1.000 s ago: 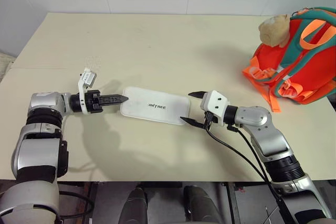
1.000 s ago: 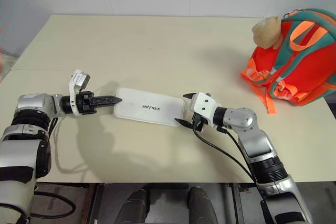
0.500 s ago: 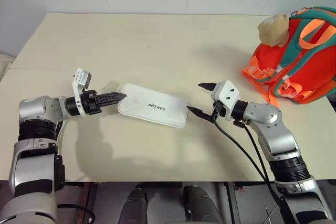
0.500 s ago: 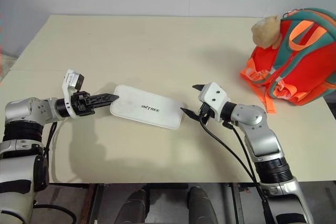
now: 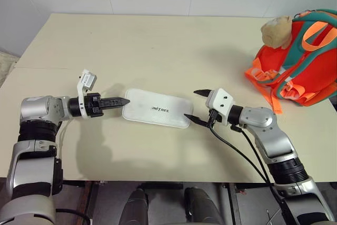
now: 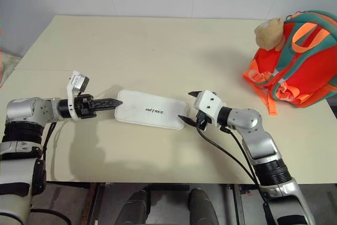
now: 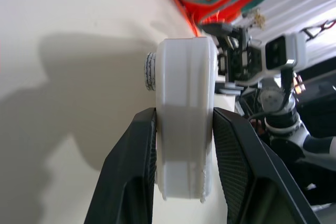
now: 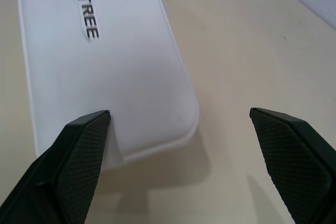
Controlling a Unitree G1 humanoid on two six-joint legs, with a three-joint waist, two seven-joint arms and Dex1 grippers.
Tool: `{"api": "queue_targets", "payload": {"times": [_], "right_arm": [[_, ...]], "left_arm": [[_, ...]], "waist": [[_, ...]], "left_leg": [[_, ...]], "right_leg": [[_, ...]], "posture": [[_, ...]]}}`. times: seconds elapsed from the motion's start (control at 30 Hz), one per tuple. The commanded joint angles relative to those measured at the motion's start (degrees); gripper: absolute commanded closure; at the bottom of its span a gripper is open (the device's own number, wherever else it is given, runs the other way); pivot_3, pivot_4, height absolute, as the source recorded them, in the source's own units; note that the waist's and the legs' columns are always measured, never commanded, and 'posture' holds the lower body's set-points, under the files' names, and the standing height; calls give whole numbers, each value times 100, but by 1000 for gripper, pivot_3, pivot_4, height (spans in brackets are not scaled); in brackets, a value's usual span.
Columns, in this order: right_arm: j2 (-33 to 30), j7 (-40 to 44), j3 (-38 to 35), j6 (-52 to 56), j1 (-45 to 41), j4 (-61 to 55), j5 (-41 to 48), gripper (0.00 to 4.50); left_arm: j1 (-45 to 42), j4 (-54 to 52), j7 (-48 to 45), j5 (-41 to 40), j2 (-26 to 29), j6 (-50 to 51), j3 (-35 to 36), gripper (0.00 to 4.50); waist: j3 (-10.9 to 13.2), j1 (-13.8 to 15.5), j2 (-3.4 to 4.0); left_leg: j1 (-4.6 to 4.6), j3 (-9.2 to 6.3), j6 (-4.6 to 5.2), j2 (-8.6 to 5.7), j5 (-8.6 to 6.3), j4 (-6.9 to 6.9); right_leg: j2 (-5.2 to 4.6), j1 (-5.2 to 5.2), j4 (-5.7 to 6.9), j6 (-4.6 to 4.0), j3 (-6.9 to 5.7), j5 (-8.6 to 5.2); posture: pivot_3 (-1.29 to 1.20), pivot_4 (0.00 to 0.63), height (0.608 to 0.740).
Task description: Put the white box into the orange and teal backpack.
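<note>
I held the white box by one end, with the backpack far off to my right.

My left gripper (image 5: 122, 101) had its jaws clamped on the left short end of the white box (image 5: 156, 109); my left wrist view showed the edge of the box pinched between both black fingers (image 7: 137, 156). The box was held a little above the cream counter (image 5: 158, 46), lettering up, near the front middle. My right gripper (image 5: 196, 106) sat at the box's right end with its jaws wide apart; one fingertip (image 8: 84, 145) lay over the box's corner, the other out over bare counter, and I could not tell whether either touched it. The orange and teal backpack (image 5: 303, 61) stood well apart at the far right edge of the counter, its beige plush head (image 5: 276, 30) facing the middle, orange straps (image 5: 263, 80) spilling onto the counter.
</note>
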Motion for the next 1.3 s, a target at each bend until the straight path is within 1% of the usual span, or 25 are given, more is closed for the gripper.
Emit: {"api": "queue_targets", "payload": {"times": [0.03,0.2,0.33,0.47,0.63,0.87,0.97,1.1,1.2,1.3], "right_arm": [[57,-46,34,-11,-83,-140,1,0],[139,-44,52,0,-114,-147,13,0],[93,-51,4,17,-81,-184,20,0],[38,-136,-247,151,-81,-274,158,0],[-50,-167,-638,476,-40,-529,502,0],[-128,-360,-1287,1079,0,-974,1080,0],[-178,-442,-1422,1180,-3,-1012,1151,0],[-256,-595,-1598,1258,42,-1051,1201,0],[-270,-835,-1813,1303,98,-1070,1196,0],[-291,-1243,-2120,1335,192,-1018,1072,0]], "left_arm": [[21,-258,-69,-7,35,-83,-161,3219],[46,-326,-67,-29,15,-120,-258,3219],[96,-380,-21,-116,45,-143,-131,3219],[45,-330,184,-334,46,-59,266,3219],[194,-623,388,-595,38,223,573,3220],[165,-828,1022,-1145,-104,808,1380,3220],[228,-974,1240,-1313,-164,988,1548,3220],[243,-1069,1622,-1573,-314,1202,1944,3220],[277,-1154,1915,-1753,-411,1335,2209,3220],[377,-1353,2227,-1966,-521,1480,2529,3220]], "waist": [[0,0,0],[0,-6,0],[0,-11,0],[0,-12,0],[0,-13,0],[1,-16,1],[1,-12,1],[1,-12,1],[1,-16,1],[1,-13,1]], "left_leg": [[0,0,0,0,0,0],[0,0,0,0,0,-7],[0,0,0,0,0,-9],[-1,0,0,0,0,-10],[-3,0,0,1,0,-19],[-2,0,0,2,0,-30],[-1,0,0,1,0,-30],[-1,0,0,1,0,-30],[-1,0,0,1,0,-31],[-1,0,0,1,0,-32]], "right_leg": [[0,0,0,0,0,0],[0,-3,-2,-2,0,-1],[0,-4,-2,-2,0,-1],[0,-8,-1,-3,0,-2],[0,-10,-5,-3,0,-3],[0,-16,-5,-7,0,-7],[-2,-14,-5,-7,0,-7],[-2,-14,-6,-7,0,-7],[-2,-15,-7,-7,0,-7],[-2,-15,-9,-7,0,-7]], "posture": [[0,150,740],[0,150,740],[0,150,740],[0,150,740],[0,150,740],[0,150,740],[0,150,740],[0,150,740],[0,150,740],[0,150,740]]}}
